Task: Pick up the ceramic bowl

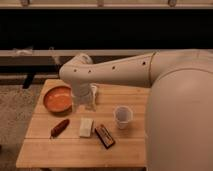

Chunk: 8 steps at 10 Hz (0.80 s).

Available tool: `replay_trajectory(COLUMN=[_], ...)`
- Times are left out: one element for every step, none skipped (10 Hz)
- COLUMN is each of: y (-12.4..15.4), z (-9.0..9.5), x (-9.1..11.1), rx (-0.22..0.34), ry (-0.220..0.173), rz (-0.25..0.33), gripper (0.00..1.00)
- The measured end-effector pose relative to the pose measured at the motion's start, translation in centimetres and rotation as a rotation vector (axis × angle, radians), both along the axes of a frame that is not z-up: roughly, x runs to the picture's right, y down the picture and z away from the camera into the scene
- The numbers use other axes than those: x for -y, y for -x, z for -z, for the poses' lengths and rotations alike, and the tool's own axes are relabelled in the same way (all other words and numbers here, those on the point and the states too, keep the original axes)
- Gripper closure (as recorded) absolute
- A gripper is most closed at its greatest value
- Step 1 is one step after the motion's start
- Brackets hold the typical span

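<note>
The ceramic bowl [58, 99] is round, shallow and glossy orange with a darker rim. It sits on the left side of the wooden table [75, 150]. My gripper [85, 100] hangs from the white arm just right of the bowl, well above the table, close to the bowl's right rim. The arm's wrist covers the upper part of the gripper.
A small translucent plastic cup [123, 116] stands right of centre. A reddish-brown oblong item [59, 127], a pale block [86, 127] and a dark bar [104, 136] lie along the front. My large white arm [175, 100] fills the right side. A dark shelf runs behind the table.
</note>
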State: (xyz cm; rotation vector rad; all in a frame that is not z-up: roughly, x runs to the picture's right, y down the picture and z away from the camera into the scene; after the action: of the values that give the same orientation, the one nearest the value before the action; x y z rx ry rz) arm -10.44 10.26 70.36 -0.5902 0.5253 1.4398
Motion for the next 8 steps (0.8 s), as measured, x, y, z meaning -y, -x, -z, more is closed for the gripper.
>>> replay_trajectory(y=[0.0, 0.0, 0.0, 0.0, 0.0, 0.1, 0.1, 0.5], z=[0.0, 0.0, 0.0, 0.0, 0.0, 0.0, -0.5, -1.1], x=[0.0, 0.0, 0.0, 0.0, 0.0, 0.1, 0.5, 0.8], rx=[0.000, 0.000, 0.000, 0.000, 0.000, 0.000, -0.004, -0.005], ry=[0.000, 0.000, 0.000, 0.000, 0.000, -0.001, -0.005, -0.007], rz=[0.000, 0.000, 0.000, 0.000, 0.000, 0.001, 0.006, 0.012], gripper=[0.35, 0.35, 0.35, 0.35, 0.35, 0.35, 0.35, 0.35])
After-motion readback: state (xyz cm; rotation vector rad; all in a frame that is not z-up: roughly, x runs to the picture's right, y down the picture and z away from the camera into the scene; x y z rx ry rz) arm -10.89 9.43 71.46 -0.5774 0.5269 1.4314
